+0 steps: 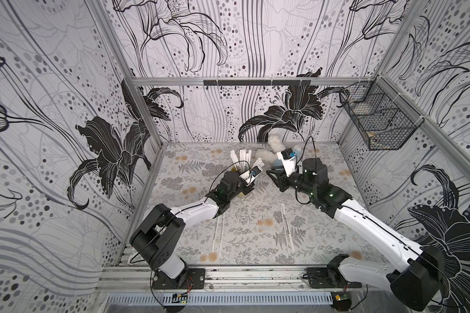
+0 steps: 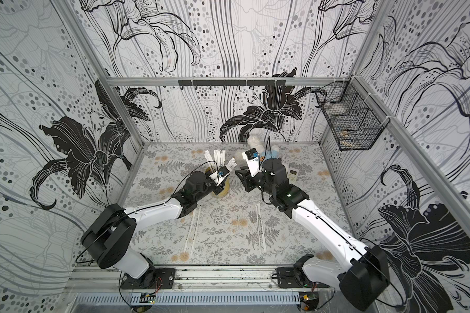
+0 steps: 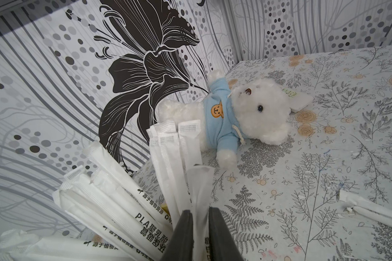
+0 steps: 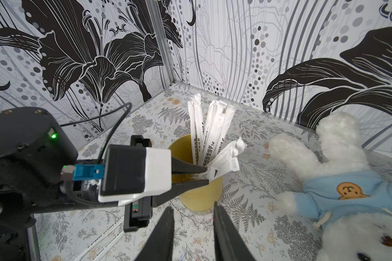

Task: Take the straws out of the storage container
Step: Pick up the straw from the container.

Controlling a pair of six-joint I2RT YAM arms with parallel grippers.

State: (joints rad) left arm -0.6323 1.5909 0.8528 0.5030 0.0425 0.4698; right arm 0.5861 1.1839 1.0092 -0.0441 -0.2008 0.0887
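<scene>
While left fingers [image 3: 183, 235] are open around one straw [image 3: 199, 192], one cup [image 4: 199, 196], one teddy [image 3: 247, 113]

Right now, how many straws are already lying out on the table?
4: two straws side by side by the left arm, two more by the right arm. The arms may hide others.

Straws [image 4: 213, 122] in cup [image 4: 197, 196], toward table [image 1: 255, 244] back; teddy [image 4: 340, 192] right of cup; loose straws [image 3: 371, 209] nearer front.
</scene>
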